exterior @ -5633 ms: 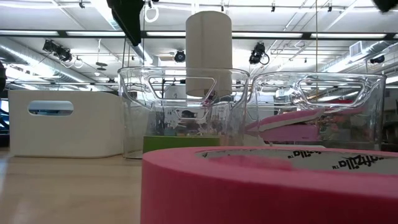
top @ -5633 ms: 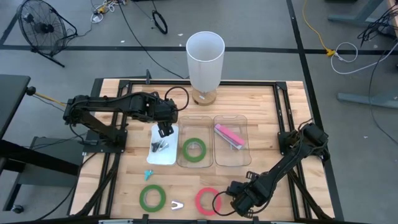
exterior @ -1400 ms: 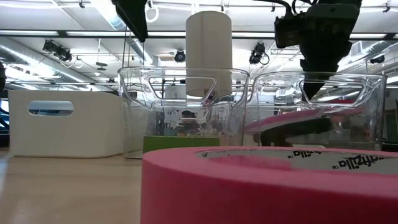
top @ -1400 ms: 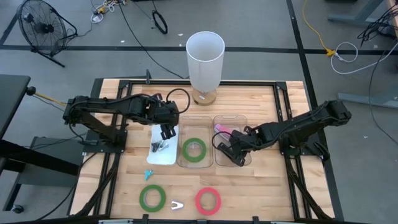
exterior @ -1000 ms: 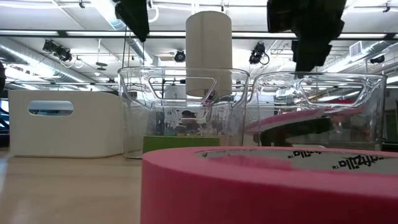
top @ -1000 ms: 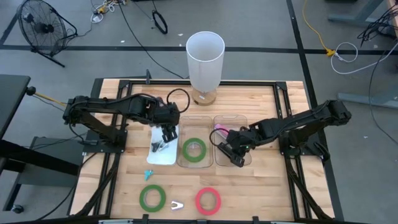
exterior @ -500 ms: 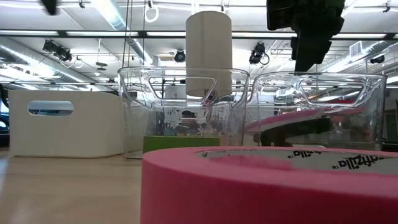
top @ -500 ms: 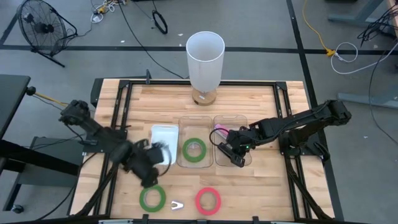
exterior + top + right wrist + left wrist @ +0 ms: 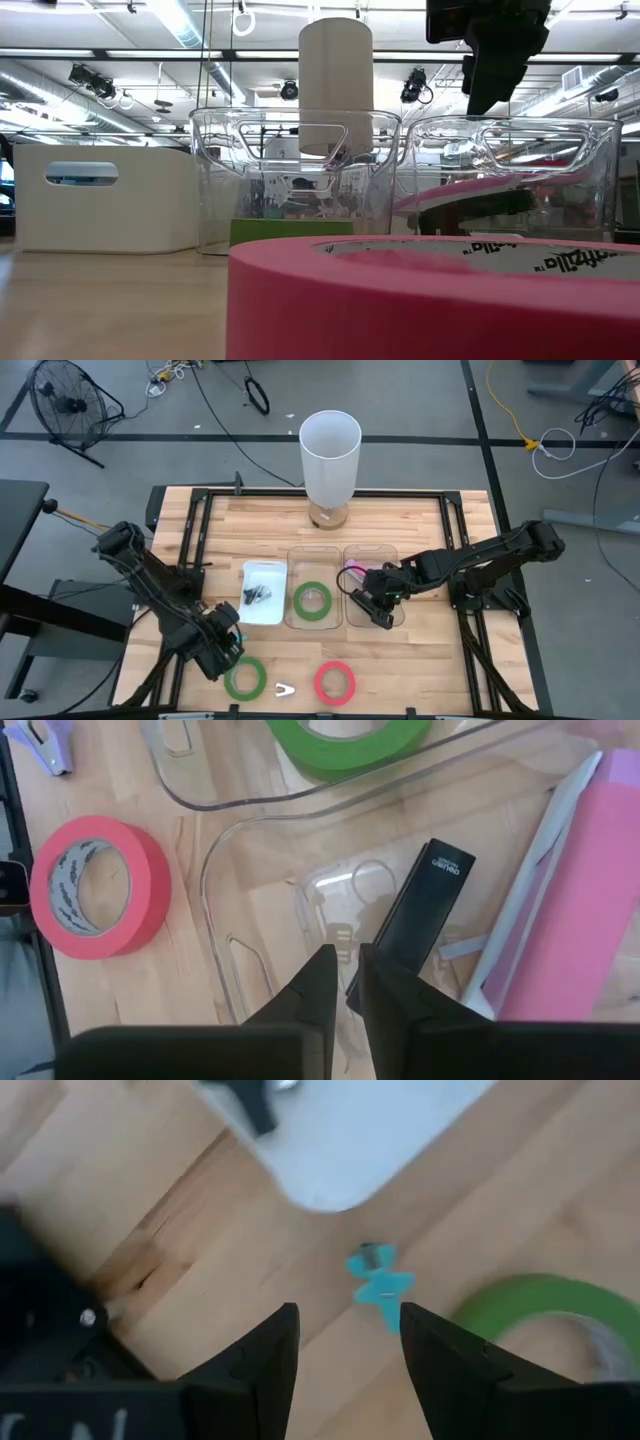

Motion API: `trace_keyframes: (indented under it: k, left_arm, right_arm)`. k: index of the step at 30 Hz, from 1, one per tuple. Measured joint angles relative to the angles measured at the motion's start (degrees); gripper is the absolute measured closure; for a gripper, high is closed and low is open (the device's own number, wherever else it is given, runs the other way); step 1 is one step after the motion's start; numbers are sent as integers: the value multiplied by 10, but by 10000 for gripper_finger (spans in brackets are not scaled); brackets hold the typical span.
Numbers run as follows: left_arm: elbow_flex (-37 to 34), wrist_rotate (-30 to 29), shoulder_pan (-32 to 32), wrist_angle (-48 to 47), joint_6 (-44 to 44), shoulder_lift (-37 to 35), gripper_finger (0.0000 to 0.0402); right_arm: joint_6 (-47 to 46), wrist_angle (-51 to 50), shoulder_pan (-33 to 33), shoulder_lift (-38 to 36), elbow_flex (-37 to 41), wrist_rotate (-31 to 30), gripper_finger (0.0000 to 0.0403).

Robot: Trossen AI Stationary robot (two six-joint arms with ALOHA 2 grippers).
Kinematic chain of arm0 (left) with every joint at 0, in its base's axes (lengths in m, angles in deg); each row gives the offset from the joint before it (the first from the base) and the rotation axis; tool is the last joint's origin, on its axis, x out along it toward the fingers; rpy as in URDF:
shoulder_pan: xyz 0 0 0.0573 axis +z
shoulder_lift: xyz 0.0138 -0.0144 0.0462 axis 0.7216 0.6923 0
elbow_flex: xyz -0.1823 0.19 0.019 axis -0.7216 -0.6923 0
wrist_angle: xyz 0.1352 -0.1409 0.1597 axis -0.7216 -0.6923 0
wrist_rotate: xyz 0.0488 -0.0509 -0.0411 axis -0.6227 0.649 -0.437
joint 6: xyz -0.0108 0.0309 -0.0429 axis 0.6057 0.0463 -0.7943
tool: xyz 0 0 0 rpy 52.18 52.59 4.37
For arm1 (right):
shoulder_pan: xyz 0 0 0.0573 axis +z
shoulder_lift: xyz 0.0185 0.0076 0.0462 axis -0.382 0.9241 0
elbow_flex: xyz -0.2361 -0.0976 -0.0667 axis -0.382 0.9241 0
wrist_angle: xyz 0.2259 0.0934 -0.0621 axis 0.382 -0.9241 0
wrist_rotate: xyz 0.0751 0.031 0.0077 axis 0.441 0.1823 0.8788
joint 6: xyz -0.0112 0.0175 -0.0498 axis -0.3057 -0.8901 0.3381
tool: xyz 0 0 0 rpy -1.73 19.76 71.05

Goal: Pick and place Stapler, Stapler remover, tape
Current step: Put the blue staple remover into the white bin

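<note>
My left gripper (image 9: 345,1345) is open and points down over the wood near the table's front left. A small teal stapler remover (image 9: 378,1280) lies on the wood just beyond its fingertips, and a green tape (image 9: 545,1310) lies past that. My right gripper (image 9: 343,970) hangs above the right clear bin (image 9: 372,600), its fingers only a narrow slit apart with nothing between them. A black stapler (image 9: 425,910) and a pink stapler (image 9: 600,890) lie flat in that bin. A second green tape (image 9: 313,600) lies in the middle bin. A red-pink tape (image 9: 335,682) lies near the front edge.
A white tray (image 9: 265,605) with small dark items (image 9: 258,596) stands left of the bins. A pale stapler remover (image 9: 285,688) lies between the front tapes. A tall white cylinder (image 9: 330,455) stands at the far edge. Black frame rails (image 9: 465,560) run along the table's sides.
My left gripper has swung from above the white tray toward the table's near edge and down, rolling its wrist on the way. It now hangs low over the teal stapler remover.
</note>
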Motion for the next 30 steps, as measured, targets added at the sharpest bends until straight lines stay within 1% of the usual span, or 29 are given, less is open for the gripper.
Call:
trace_keyframes:
  k: [3,7,11,13,22,27,30]
  left_arm:
    - [-38,16,0,40,-15,0,223]
    - [-82,19,0,114,-14,0,223]
    - [-109,18,1,171,-1,0,223]
    - [-117,17,1,187,-1,0,223]
    - [-119,2,1,207,-15,5,223]
    - [-119,26,1,234,-13,38,223]
    - [-120,41,0,234,-12,59,223]
  right_arm:
    - [2,0,0,0,0,-12,355]
    - [1,0,0,0,0,-18,355]
    - [0,0,0,0,0,-19,355]
    - [-3,1,0,0,0,-19,355]
    - [-5,2,0,0,0,-20,355]
    - [-5,3,0,0,0,-20,355]
    - [-5,7,0,0,0,-20,355]
